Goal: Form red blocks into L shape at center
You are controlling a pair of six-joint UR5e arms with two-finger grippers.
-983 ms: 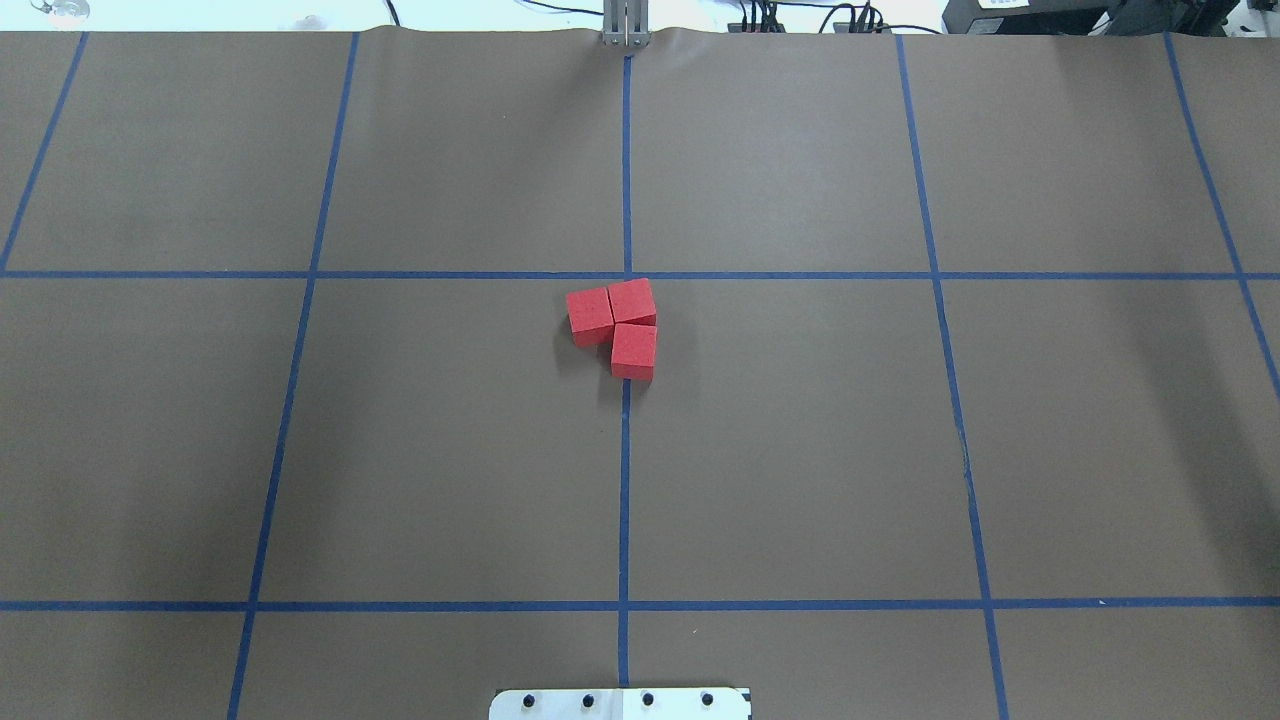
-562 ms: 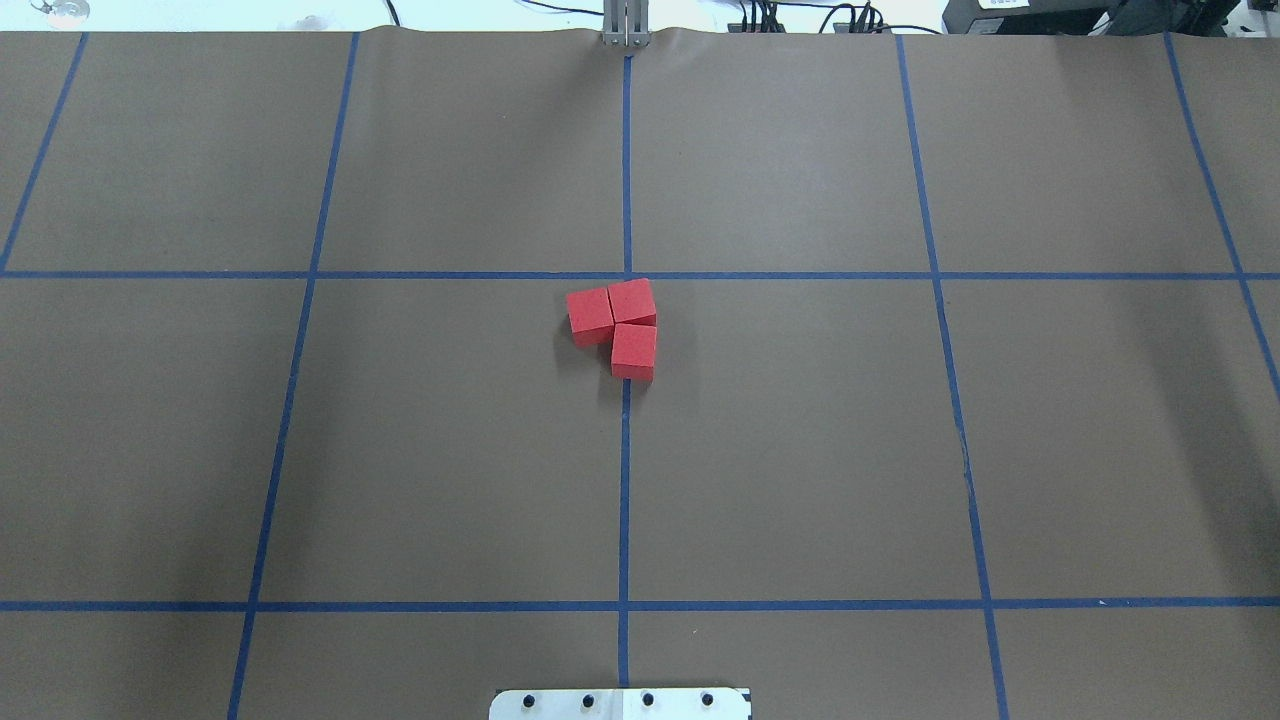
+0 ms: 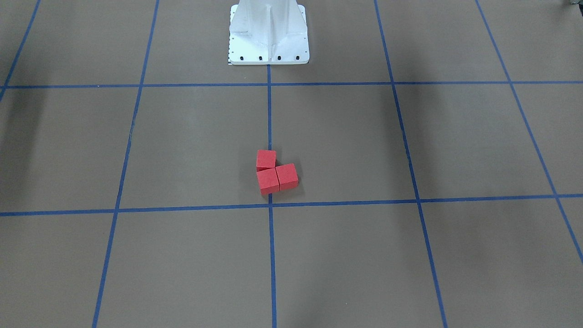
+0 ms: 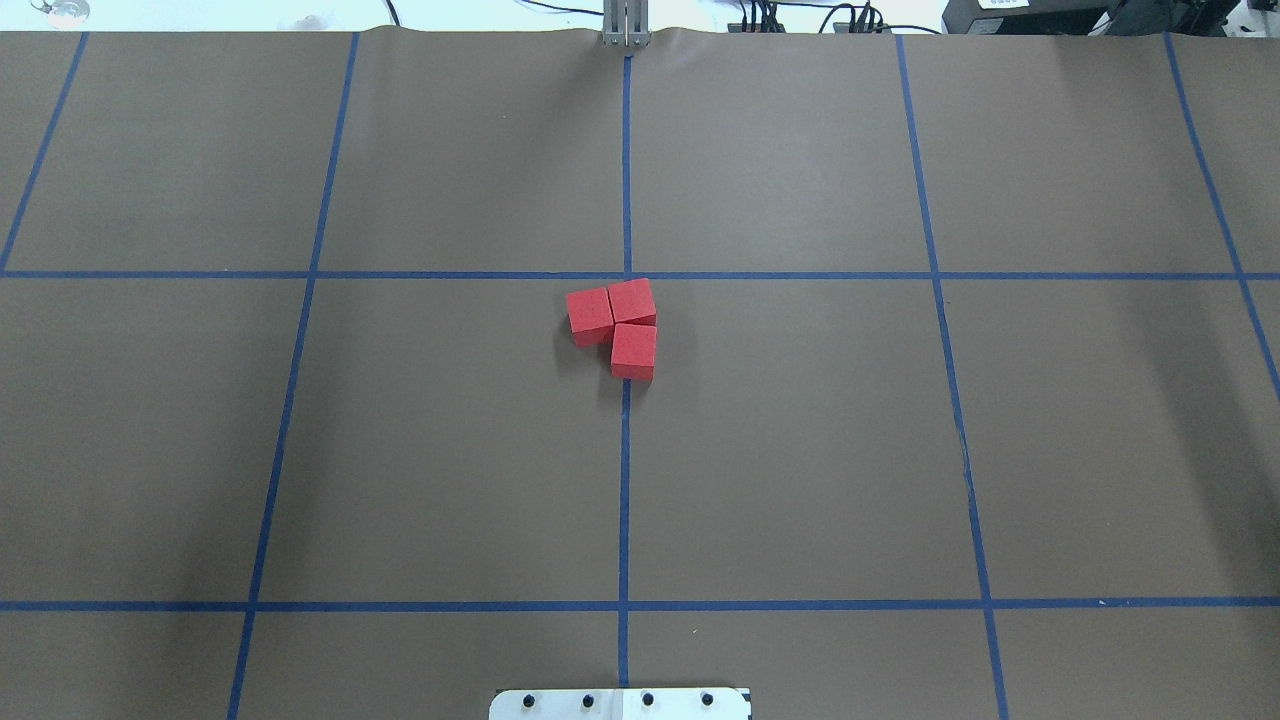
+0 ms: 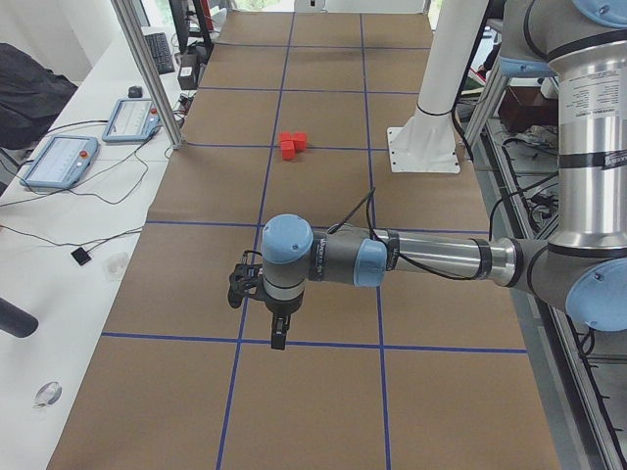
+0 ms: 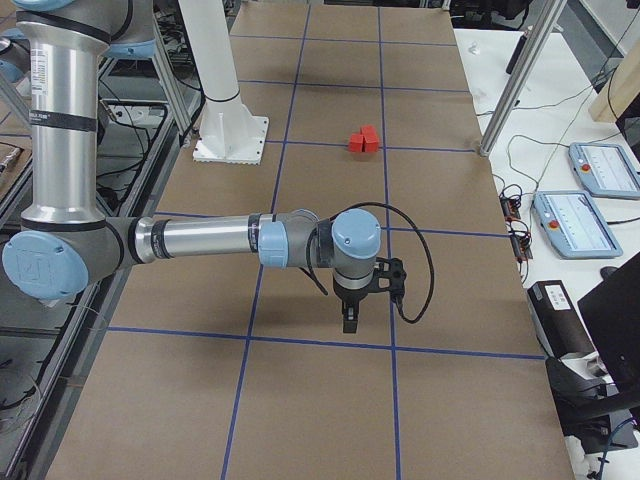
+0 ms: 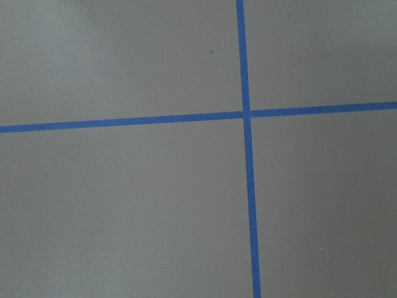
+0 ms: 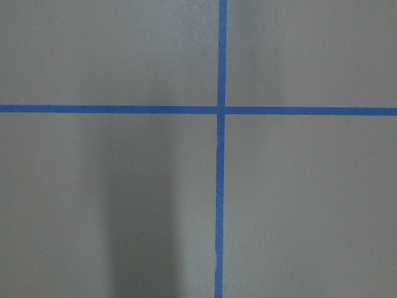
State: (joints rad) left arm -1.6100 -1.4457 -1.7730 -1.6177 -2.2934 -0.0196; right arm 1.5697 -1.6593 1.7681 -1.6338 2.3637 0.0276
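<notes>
Overhead exterior: red blocks (image 4: pixel 632 305) touching beside center (image 4: pixel 627 274), well apart from both jaws; jaws' spread cannot be told

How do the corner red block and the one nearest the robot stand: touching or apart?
Touching. The overhead view shows the corner block and the block nearest the robot meeting edge to edge, with no gap between.

Brown paper cover (image 4: pixel 800 450), blue tape grid (image 4: pixel 623 500) — white side bench (image 5: pixel 59 264) carrying two pendants (image 5: pixel 57 160); aluminium post (image 5: pixel 145 69).

R claw (image 6: pixel 349 322) over tape line (image 6: pixel 300 341); red blocks (image 6: pixel 363 140) clustered well apart.
</notes>
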